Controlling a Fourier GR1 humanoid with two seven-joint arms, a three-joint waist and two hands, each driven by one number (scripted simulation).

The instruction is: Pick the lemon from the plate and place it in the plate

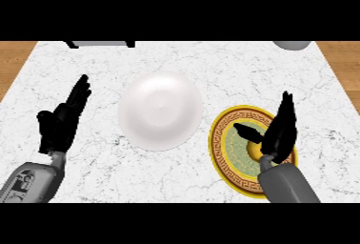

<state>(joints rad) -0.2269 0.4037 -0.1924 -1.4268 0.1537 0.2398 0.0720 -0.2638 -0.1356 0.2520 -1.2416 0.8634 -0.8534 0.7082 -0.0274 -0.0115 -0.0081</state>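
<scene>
Marble counter (84, 57) holds a white plate (160, 110) and a patterned plate (232, 157); the right hand (280, 131), fingers straight, hovers over a partly hidden lemon (255, 151), apparently about to grasp it.

White marble counter (211, 57) w/ wood floor (14, 62) beyond.

A white plate (160, 110) is shown lying flat, bare, between the two hands. A gold-rimmed plate (226, 143) with a green centre is set just beside it, beneath the right hand's fingers (285, 114). A yellow sliver of lemon (255, 152) is seen below the thumb, largely hidden.
</scene>
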